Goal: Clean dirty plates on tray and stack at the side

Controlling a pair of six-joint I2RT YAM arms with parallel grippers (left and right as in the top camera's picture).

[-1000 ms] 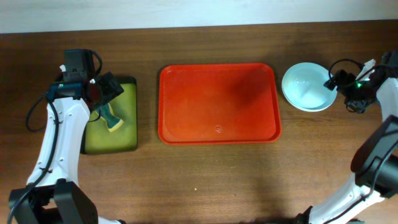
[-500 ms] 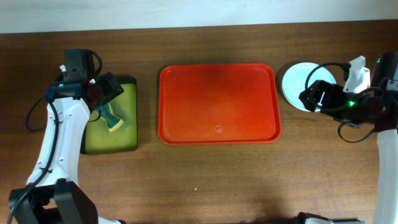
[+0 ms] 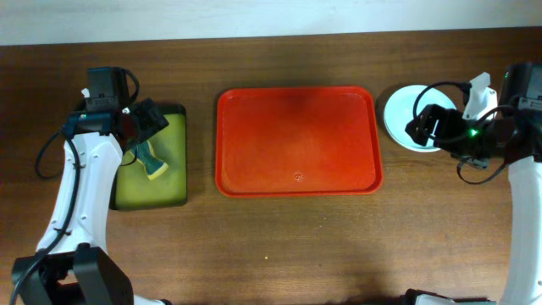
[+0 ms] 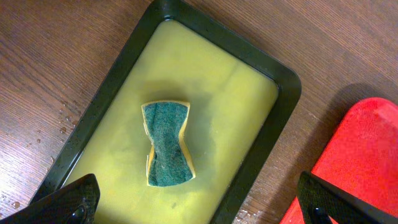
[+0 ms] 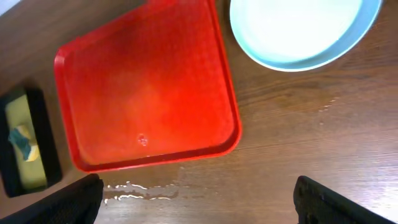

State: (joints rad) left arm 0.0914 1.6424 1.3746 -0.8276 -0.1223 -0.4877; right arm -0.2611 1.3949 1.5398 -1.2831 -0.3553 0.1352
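The red tray [image 3: 296, 140] lies in the middle of the table with nothing on it; it also shows in the right wrist view [image 5: 143, 93]. A pale blue-green plate [image 3: 396, 112] sits on the table right of the tray, apart from it, and looks clean [image 5: 292, 31]. I cannot tell whether other plates lie under it. My right gripper [image 3: 428, 125] hovers over the plate's right part, open and empty [image 5: 199, 205]. My left gripper [image 3: 144, 123] is open and empty [image 4: 196, 205] above the sponge [image 4: 166, 144].
A black-rimmed tray [image 3: 174, 182] with yellow-green liquid stands left of the red tray and holds the green-and-yellow sponge [image 3: 152, 163]. Water streaks [image 5: 137, 186] lie on the wood by the red tray's front edge. The red tray's corner [image 4: 367, 162] shows in the left wrist view.
My right arm has swung in from the far right and now hangs over the plate, hiding part of it. The left arm, sponge and trays have not moved.
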